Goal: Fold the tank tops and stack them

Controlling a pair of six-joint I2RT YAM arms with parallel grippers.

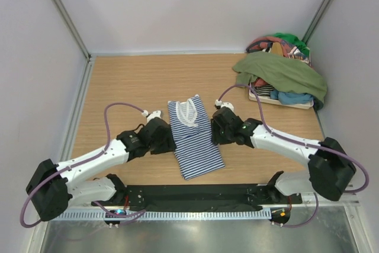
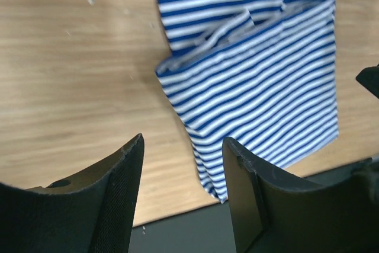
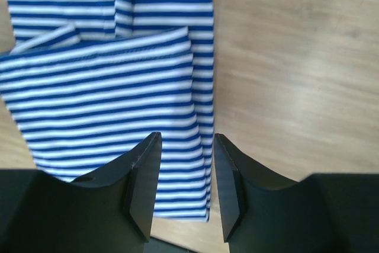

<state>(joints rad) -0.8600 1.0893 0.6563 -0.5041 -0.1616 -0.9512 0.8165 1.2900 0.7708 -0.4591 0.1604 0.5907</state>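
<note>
The navy-and-white striped tank top [image 1: 192, 137] lies folded into a narrow strip on the wooden table, neck toward the back. It also shows in the left wrist view [image 2: 260, 81] and the right wrist view [image 3: 112, 99]. My left gripper [image 1: 164, 138] is open and empty at its left edge; in the left wrist view [image 2: 183, 164] the jaws stand apart above the table. My right gripper [image 1: 217, 128] is open and empty at its right edge, jaws [image 3: 185, 164] over the cloth's right hem. The olive green tank top [image 1: 281, 72] lies draped over a pile at the back right.
A tray [image 1: 291, 103] with a heap of several other clothes [image 1: 278, 45] stands at the back right corner. A black bar [image 1: 201, 197] runs along the table's near edge. Walls close in the left, back and right sides.
</note>
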